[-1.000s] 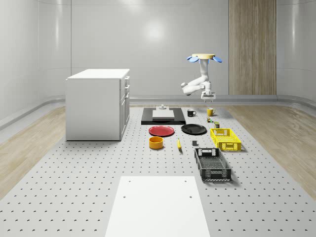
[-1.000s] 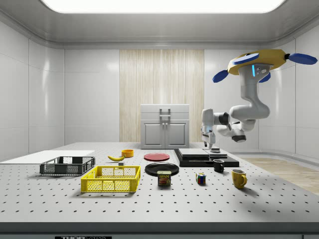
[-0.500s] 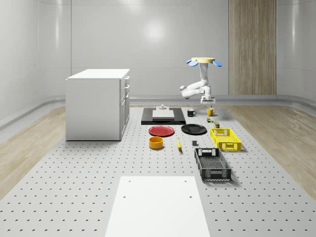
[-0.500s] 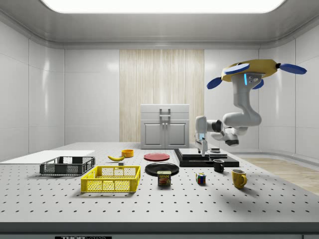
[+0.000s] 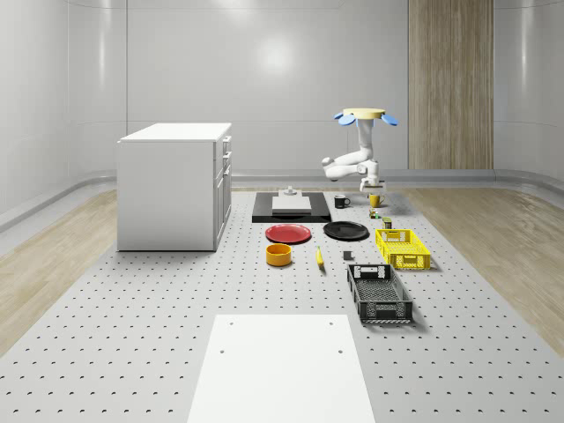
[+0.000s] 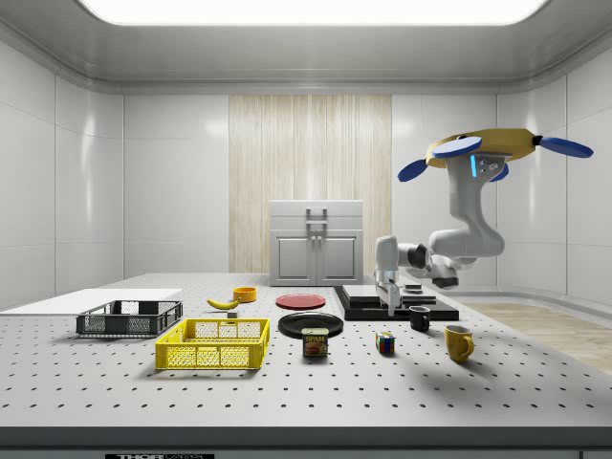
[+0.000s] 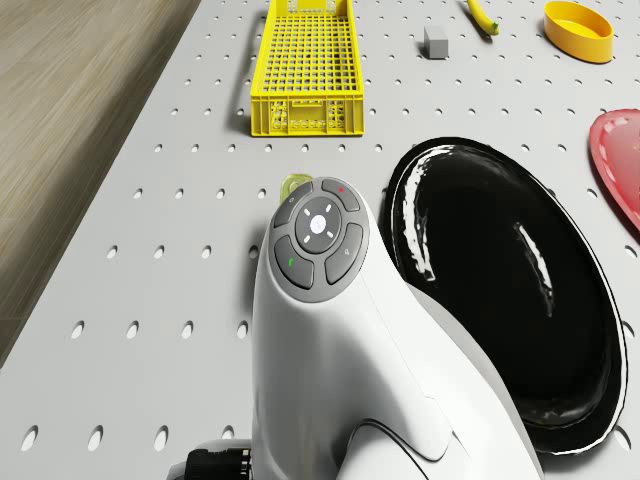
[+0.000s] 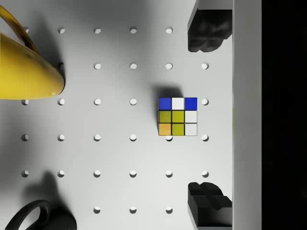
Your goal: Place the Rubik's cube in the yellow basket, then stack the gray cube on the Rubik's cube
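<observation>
The drone (image 6: 483, 148) is hovering at the side view's right, its gripper (image 6: 390, 304) hanging spread wide over the Rubik's cube (image 8: 178, 116)

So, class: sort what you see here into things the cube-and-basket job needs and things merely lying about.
Needed: Rubik's cube, on the table under the open gripper; yellow basket; gray cube beside the basket.

Lying about: yellow mug, black mug, black plate, red plate, banana, orange bowl, black basket, Spam can, cabinet.
</observation>
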Controlling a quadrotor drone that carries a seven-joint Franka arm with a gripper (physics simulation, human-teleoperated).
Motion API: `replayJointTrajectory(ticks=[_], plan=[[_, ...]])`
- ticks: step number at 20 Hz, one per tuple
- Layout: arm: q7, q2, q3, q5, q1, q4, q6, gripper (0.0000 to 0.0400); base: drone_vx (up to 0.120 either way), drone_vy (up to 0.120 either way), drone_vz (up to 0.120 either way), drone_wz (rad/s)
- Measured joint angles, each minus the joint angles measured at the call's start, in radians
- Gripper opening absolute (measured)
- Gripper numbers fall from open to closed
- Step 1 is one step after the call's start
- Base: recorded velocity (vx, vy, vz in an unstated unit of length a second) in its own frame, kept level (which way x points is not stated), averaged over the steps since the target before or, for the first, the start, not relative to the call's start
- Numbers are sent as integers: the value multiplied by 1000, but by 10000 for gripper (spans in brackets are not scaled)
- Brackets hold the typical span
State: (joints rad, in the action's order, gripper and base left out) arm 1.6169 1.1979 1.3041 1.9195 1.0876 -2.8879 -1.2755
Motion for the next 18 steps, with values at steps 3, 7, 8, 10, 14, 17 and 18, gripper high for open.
replayJointTrajectory(ticks=[3,7,8,10,14,17,18], plan=[[4,14,4,-7,4,1,-13,400,0,0,-120,0],[9,32,9,-16,10,2,-29,400,0,0,-120,0],[11,36,10,-18,11,2,-34,400,0,0,-120,0],[13,45,13,-23,14,3,-42,400,0,0,-120,0],[15,65,2,-18,16,6,-65,400,0,0,-80,0],[12,85,-31,10,15,12,-93,400,0,0,0,0],[11,90,-42,19,16,15,-103,400,0,0,0,0]])
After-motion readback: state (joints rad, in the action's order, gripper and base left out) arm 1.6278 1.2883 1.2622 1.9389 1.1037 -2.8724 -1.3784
